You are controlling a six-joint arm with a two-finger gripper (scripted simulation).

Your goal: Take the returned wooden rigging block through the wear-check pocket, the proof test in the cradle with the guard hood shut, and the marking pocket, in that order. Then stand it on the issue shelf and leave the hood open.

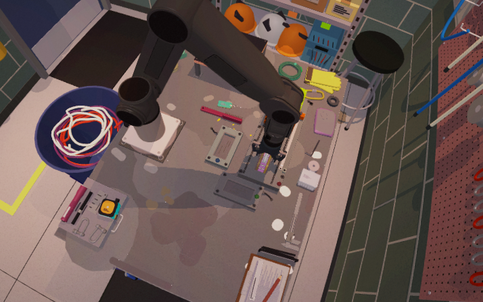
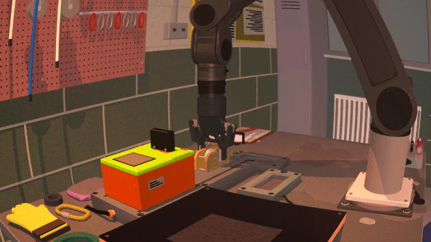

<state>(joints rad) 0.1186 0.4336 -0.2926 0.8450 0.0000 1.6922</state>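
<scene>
The wooden rigging block [image 2: 209,160] sits in the cradle [image 1: 264,164] on the rail fixture, seen from above as a tan and purple piece between the rails. My gripper [image 2: 212,145] is open, straddling the block's top and holding nothing. The orange guard hood [image 2: 147,175] with its yellow-green top and black handle stands slid back to the left of the block, leaving the cradle uncovered. Two framed pockets lie near: a light one [image 1: 224,146] beside the cradle and a dark one [image 1: 237,190] in front of it.
Behind the bench a shelf rack holds helmets [image 1: 291,38] and a blue tool case. A black shelf plate [image 2: 225,222] fills the near foreground of the second side camera. Yellow gloves [image 1: 323,79], a carabiner, a pink pad [image 1: 324,121] and a clipboard [image 1: 264,279] lie around.
</scene>
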